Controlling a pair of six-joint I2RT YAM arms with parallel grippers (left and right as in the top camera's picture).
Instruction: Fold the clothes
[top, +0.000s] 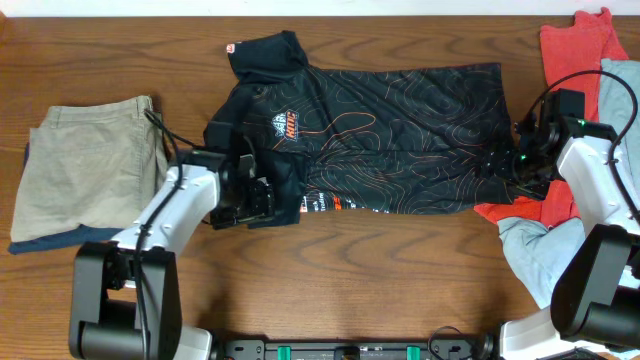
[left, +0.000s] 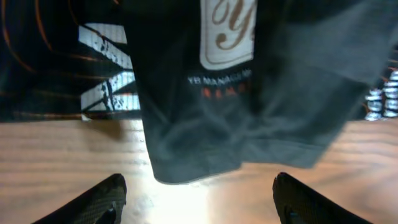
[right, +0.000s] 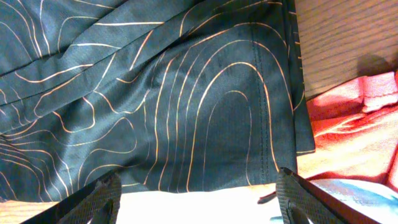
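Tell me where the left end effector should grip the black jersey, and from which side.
Grip the jersey at its near sleeve hem, approaching from the robot's side. That hem lies flat, jutting over the bare table just ahead of the open left end effector, so a finger could likely slide under.
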